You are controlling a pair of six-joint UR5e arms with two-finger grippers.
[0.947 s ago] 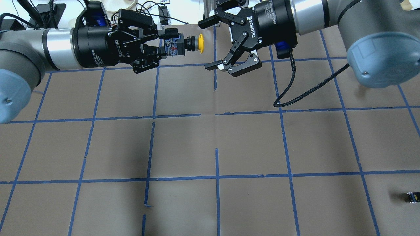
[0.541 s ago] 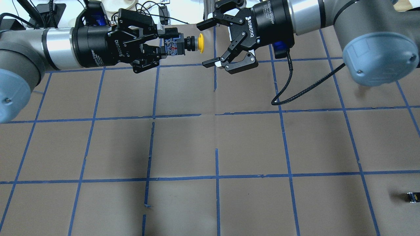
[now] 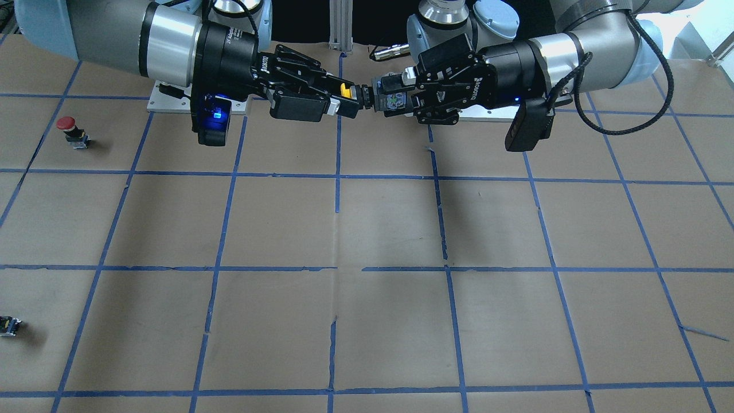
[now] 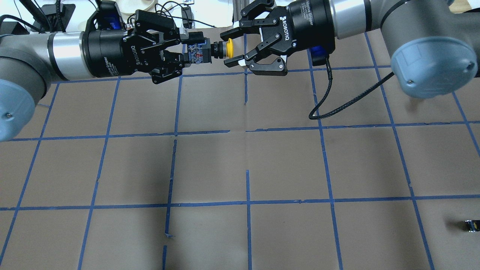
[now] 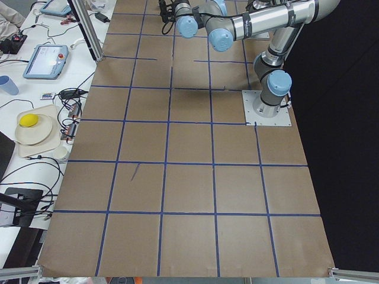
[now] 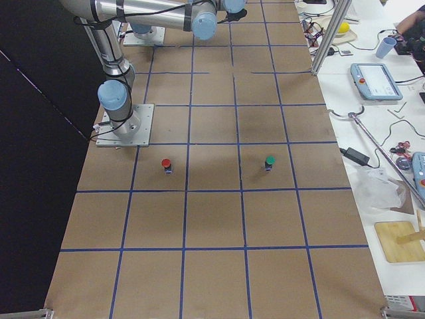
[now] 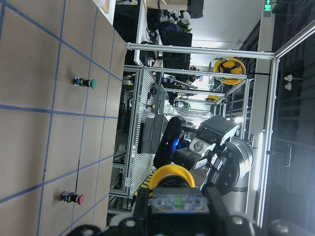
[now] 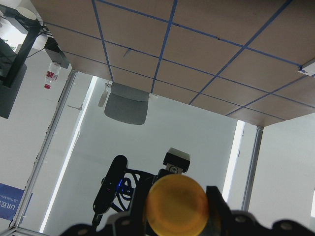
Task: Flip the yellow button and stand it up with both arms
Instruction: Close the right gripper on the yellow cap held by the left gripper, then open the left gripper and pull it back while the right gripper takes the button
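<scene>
In your front view the right gripper (image 3: 346, 98) covers most of the cap of the yellow button (image 3: 344, 89), and the overhead edge crops the small block (image 4: 471, 225).

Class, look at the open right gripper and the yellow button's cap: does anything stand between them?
Nothing visible does. The left gripper holds the yellow button by its block, cap pointing at the right gripper, whose open fingers flank the cap with only air between.

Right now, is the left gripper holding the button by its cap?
No, the left gripper clamps the button by its grey block; the cap sticks out past it.
</scene>
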